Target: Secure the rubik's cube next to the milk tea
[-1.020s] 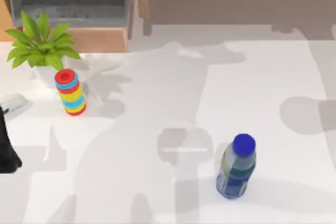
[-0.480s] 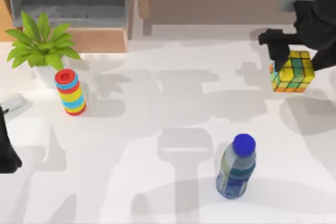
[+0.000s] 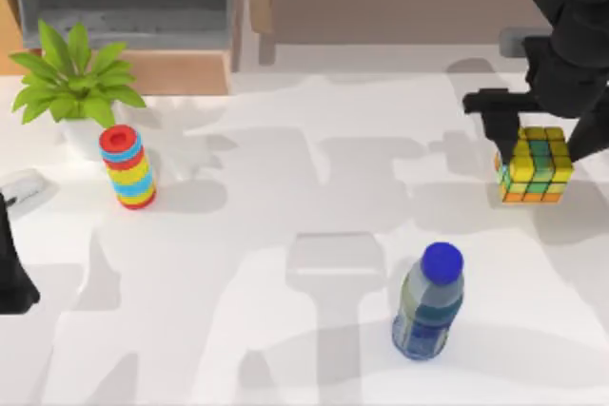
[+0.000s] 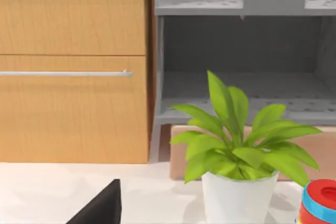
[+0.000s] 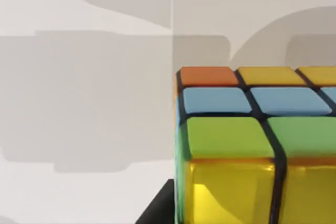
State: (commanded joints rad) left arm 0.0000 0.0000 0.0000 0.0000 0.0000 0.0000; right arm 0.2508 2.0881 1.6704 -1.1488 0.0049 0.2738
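One rubik's cube [image 3: 534,164] sits at the table's three o'clock side, faces slightly skewed to the table edges, no long axis, up-right of the bottle [image 3: 428,303]. Right gripper [image 3: 542,145] clasps it; the left arm [image 3: 13,268] parks at nine o'clock, finger state unclear.

Rubik's cube [image 3: 534,165]: yellow, green, orange and light-blue tiles on a dark grid. Bottle [image 3: 428,303]: clear bluish body, dark blue label, solid blue cap. Ring stack [image 3: 127,167]: red, blue, yellow bands. Plant [image 3: 74,74]: bright green leaves, white pot. Desk [image 3: 285,225]: white. Right gripper [image 3: 542,130]: black.
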